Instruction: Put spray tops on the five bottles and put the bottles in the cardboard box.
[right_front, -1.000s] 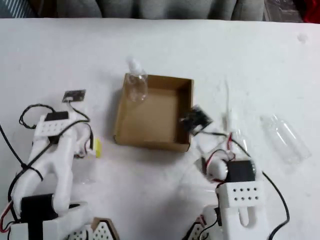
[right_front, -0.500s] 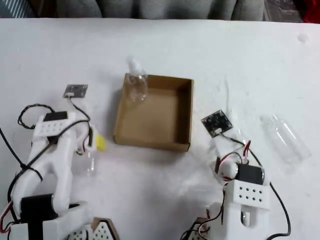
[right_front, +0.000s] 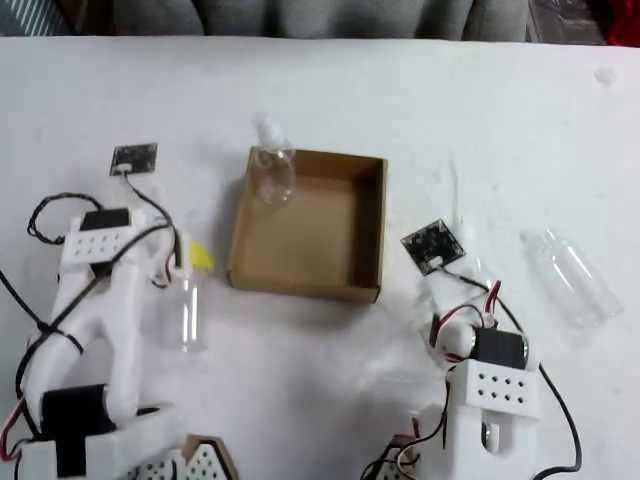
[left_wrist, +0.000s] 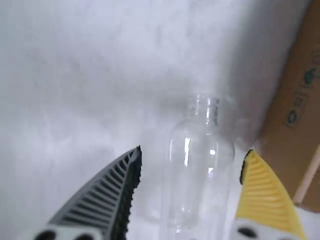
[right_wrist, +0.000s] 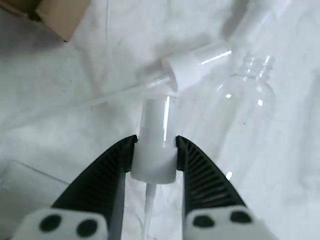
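Early days: one capped bottle (right_front: 272, 170) leans in the cardboard box (right_front: 310, 245) corner. The left hand (left_wrist: 193, 152) gapes around a topless bottle (left_wrist: 197, 172) beside the box, and the right hand (right_wrist: 155, 141) pinches a spray top (right_wrist: 154, 117). Another bare bottle (right_front: 572, 277) lies on the tabletop (right_front: 450, 100).

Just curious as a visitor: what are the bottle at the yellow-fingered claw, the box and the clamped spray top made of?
Bottle: probably clear plastic, glossy; see-through with glints. Box: brown cardboard, matte; dull flat walls. Spray top: seemingly white plastic, smooth, opaque.
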